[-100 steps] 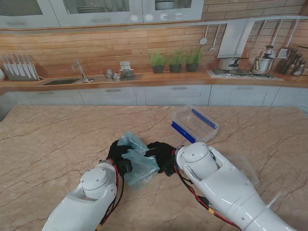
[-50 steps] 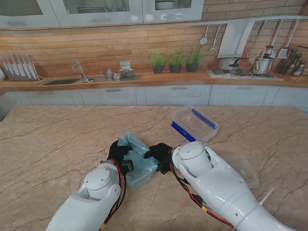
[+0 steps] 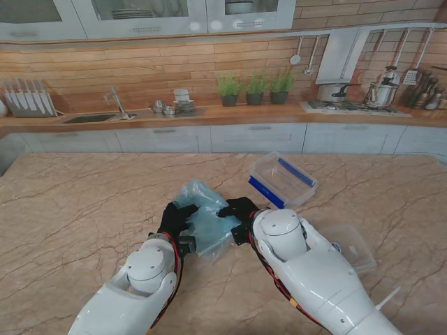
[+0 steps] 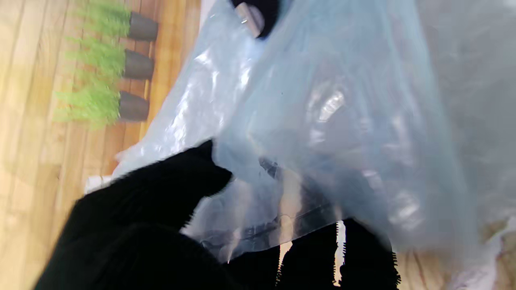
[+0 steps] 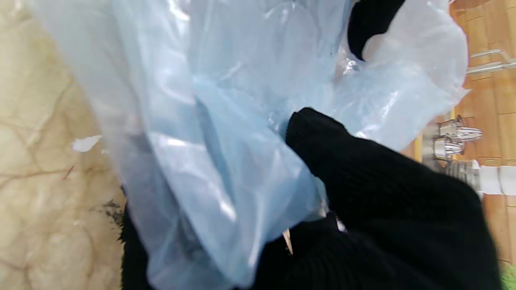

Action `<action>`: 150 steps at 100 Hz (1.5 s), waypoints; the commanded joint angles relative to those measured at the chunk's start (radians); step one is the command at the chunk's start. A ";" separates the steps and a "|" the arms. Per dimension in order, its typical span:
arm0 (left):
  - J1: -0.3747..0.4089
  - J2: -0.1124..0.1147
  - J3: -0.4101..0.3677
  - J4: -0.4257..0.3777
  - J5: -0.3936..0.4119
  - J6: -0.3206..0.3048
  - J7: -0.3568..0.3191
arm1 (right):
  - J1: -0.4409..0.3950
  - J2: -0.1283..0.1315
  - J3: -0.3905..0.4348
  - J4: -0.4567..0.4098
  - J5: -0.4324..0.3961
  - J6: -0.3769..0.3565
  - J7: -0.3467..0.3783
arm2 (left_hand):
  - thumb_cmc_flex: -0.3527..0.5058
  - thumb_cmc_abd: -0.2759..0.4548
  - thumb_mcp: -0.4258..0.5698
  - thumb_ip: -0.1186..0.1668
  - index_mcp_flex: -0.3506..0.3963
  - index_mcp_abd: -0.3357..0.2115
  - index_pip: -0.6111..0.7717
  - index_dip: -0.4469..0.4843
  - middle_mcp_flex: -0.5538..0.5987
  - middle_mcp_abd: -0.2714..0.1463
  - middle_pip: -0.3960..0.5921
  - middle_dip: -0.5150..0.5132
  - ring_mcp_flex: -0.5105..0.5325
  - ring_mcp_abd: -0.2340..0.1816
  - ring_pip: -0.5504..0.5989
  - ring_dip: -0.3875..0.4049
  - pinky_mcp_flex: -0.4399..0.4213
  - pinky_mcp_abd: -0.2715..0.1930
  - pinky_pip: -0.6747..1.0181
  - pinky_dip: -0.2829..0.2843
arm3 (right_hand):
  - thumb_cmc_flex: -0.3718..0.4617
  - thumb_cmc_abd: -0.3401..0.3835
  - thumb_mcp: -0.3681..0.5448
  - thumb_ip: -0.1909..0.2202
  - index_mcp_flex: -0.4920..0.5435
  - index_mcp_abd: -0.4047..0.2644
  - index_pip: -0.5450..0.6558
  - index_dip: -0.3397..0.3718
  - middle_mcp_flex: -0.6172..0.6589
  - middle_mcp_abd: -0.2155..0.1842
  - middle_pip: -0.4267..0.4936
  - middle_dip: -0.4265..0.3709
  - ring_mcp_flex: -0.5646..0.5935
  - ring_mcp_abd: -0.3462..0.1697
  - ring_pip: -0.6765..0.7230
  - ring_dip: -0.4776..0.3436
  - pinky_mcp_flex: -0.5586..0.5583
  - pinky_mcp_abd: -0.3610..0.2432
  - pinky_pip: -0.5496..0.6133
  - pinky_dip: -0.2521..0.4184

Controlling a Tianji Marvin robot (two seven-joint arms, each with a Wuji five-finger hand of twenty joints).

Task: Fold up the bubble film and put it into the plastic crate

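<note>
- Bubble film (image 3: 204,216), pale blue and crumpled, sits bunched between both hands.
- Left hand (image 3: 177,218) grips its left edge, black-gloved fingers (image 4: 177,189) pinched into the sheet.
- Right hand (image 3: 239,211) grips the right edge, thumb pressed on the film (image 5: 225,133).
- Plastic crate (image 3: 283,181) lies just beyond the right hand, blue-trimmed, apart from the film.

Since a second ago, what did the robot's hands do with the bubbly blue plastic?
Both hands carried the bubble film a little farther from me, toward the plastic crate. The left hand and right hand kept hold of it. The crate did not move, and neither did its clear lid at right.
</note>
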 commanded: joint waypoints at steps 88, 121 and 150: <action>0.107 0.142 -0.083 -0.171 0.671 -0.296 -0.097 | -0.130 0.126 0.000 -0.111 -0.778 -0.541 -0.140 | -0.161 0.007 -0.351 -0.005 -0.088 0.038 -0.488 -0.216 -0.328 0.097 -0.342 -0.239 -0.329 -0.026 -0.434 -0.293 -0.129 -0.141 -0.692 -0.294 | 0.038 -0.165 0.102 -0.029 0.043 -0.151 0.079 0.027 0.076 -0.071 0.022 -0.006 0.048 -0.129 0.052 0.033 0.065 -0.122 -0.023 -0.019; 0.017 0.184 -0.063 -0.112 0.649 -0.316 -0.304 | -0.106 0.158 -0.029 -0.083 -0.915 -0.680 -0.122 | -0.226 -0.025 -0.424 0.000 -0.172 -0.057 -0.530 -0.264 -0.394 0.062 -0.392 -0.298 -0.380 -0.094 -0.583 -0.414 -0.123 -0.179 -1.023 -0.304 | 0.029 -0.148 0.088 -0.022 0.043 -0.193 0.098 0.043 0.079 -0.104 0.015 -0.010 0.044 -0.150 0.040 0.035 0.067 -0.150 -0.050 -0.020; -0.031 0.230 -0.039 -0.080 0.668 -0.261 -0.499 | -0.119 0.166 -0.011 -0.099 -0.935 -0.726 -0.121 | -0.217 -0.047 -0.397 0.000 -0.149 -0.043 -0.532 -0.267 -0.264 0.072 -0.375 -0.284 -0.323 -0.080 -0.547 -0.419 -0.094 -0.109 -1.020 -0.278 | 0.028 -0.140 0.085 -0.020 0.044 -0.205 0.106 0.053 0.080 -0.112 0.010 -0.006 0.043 -0.154 0.036 0.038 0.066 -0.155 -0.062 -0.016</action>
